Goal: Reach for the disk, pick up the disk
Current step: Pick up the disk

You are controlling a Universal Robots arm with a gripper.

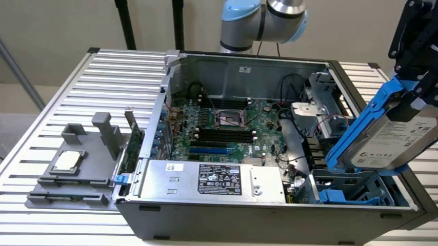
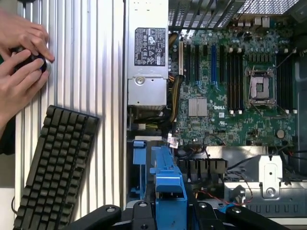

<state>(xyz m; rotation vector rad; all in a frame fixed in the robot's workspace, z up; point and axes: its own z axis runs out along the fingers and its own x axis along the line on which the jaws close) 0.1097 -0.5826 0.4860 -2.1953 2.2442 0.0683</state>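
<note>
An open desktop computer case (image 1: 274, 215) is being shown lying on a slatted metal table (image 1: 123, 77). In the exterior view, at about three o'clock, the disk (image 1: 400, 138), a silver-grey drive with a white label inside a blue carrier frame, is being held tilted in the air above the blue drive bay (image 1: 349, 192) at the case's five o'clock corner. The gripper (image 1: 417, 77) is being seen clamped on the disk's upper end, its jaws closed against the carrier. Judging from this, the reach and the grasp are done and the disk is already being carried clear of its bay; little of the task appears left. In the wrist view, the blue carrier (image 2: 168, 191) is being gripped at six o'clock, the motherboard (image 2: 230, 86) is lying at one o'clock, and a person's hands (image 2: 21, 57) and a black keyboard (image 2: 55, 163) are resting toward nine o'clock.
</note>
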